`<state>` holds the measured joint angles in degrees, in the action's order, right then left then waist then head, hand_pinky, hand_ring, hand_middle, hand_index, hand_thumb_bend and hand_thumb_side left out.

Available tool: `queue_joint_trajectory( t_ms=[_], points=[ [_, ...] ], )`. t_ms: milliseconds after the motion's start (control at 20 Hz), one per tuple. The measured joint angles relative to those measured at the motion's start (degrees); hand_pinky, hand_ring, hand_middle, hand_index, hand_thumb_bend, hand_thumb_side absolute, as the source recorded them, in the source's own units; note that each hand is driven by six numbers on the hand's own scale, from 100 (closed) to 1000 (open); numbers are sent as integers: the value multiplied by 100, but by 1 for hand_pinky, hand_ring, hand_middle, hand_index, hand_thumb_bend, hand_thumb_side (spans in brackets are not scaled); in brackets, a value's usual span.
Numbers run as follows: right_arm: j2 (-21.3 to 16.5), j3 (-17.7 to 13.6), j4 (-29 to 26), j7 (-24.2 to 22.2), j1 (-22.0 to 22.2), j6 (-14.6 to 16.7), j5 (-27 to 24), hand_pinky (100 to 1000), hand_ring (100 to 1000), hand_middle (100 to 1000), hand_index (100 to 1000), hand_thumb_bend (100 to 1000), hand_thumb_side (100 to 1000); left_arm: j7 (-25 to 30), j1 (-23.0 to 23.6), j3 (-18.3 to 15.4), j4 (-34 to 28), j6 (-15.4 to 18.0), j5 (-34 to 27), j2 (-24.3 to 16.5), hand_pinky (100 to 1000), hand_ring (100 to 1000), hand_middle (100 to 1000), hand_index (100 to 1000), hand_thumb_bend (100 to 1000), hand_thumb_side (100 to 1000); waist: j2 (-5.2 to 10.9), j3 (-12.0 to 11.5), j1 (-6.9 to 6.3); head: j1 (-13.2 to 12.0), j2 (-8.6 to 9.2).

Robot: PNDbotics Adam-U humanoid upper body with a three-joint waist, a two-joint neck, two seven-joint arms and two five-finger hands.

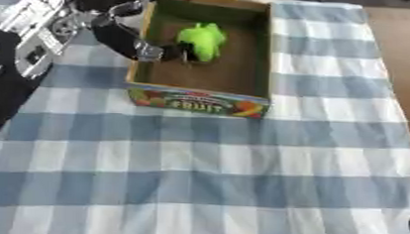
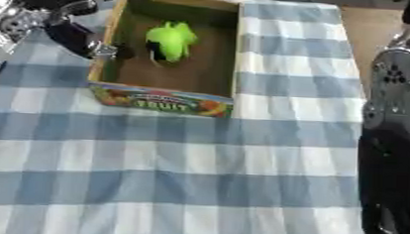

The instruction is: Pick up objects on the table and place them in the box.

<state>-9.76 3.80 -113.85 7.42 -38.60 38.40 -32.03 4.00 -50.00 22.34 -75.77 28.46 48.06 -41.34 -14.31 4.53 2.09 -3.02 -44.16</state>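
We reach our left hand (image 1: 159,51) over the box (image 1: 201,96) wall, fingers (image 1: 183,52) open beside the green toy (image 1: 201,39), released low inside so it dropped safely, not onto the worktop (image 1: 197,178).

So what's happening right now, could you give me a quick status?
Left hand inside cardboard fruit box, fingers at bright green soft toy. Right hand visible at right edge. Nothing else on blue checked tablecloth.

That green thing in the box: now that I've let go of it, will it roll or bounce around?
The green object looks soft and lumpy, probably plush or rubbery, so it would likely settle rather than roll. It sits inside the box, whose walls should contain it. The left hand is at it; the fingers are open and don't hold it.
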Motion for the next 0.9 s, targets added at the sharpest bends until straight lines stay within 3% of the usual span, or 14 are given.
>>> queue_joint_trajectory(
  t_ms=[100,150,200,300,350,400,450,500,550,600,650,700,750,900],
  points=[
    [2,0,0,16,-1,-10,0,416,396,421,559,100,807,75,-46,-5,164,16,155,50,1000,1000,1000,991,610,956,0,20,-1,-4,0],
    [3,0,0,20,-3,-13,0,416,396,421,558,100,807,74,-65,-16,231,17,235,74,1000,1000,1000,988,597,980,0,33,-2,-10,0],
    [3,0,0,21,-6,-14,0,415,396,421,559,100,807,51,-67,-41,282,23,315,94,1000,1000,1000,961,540,886,0,35,-6,-22,0],
    [4,-1,0,33,-22,-26,0,415,396,421,560,100,807,-273,-66,-133,246,-26,344,96,953,853,848,789,181,931,0,32,-16,-33,0],
    [4,-2,0,42,-27,-35,0,415,396,421,560,100,807,-628,-46,-198,108,-86,228,92,1000,890,879,828,241,929,0,29,-23,-34,0],
    [4,-3,0,47,-27,-39,0,415,395,421,560,100,808,-1045,19,-253,-111,-168,19,78,512,611,693,683,100,850,0,28,-35,-34,0],
    [4,-8,0,56,-27,-45,0,415,396,421,560,100,808,-1515,131,-308,-399,-272,-294,42,608,670,731,698,100,877,0,20,-48,-25,0],
    [4,-19,0,68,-27,-51,3,415,396,421,560,100,807,-1939,264,-356,-723,-383,-661,-20,313,464,582,627,100,773,0,-1,-59,-9,0],
    [2,-34,0,79,-27,-52,15,415,395,421,559,100,807,-2320,433,-414,-1099,-496,-1082,-118,231,433,556,616,100,751,0,-30,-62,12,0],
    [-1,-39,0,89,-27,-45,26,415,395,421,559,100,807,-2660,658,-497,-1544,-621,-1540,-251,165,395,527,605,100,729,0,-67,-62,52,0],
    [-6,-43,0,98,-26,-36,36,415,395,421,559,100,807,-2942,896,-599,-1989,-743,-1961,-378,184,407,534,606,100,738,0,-108,-60,92,0],
    [-20,-52,0,107,-24,-28,53,415,395,421,557,100,807,-3179,1145,-700,-2472,-847,-2387,-498,110,345,488,594,100,712,0,-144,-56,122,0],
    [-52,-70,0,120,-15,-14,77,415,395,421,556,100,801,-3390,1354,-811,-2893,-886,-2788,-575,102,334,475,594,100,712,3,-181,-44,162,0],
    [-150,-117,0,159,108,32,143,415,395,421,554,100,806,-3950,1892,-1185,-3561,-553,-3674,-512,116,330,459,597,100,712,71,-364,46,259,-1]
  ],
)
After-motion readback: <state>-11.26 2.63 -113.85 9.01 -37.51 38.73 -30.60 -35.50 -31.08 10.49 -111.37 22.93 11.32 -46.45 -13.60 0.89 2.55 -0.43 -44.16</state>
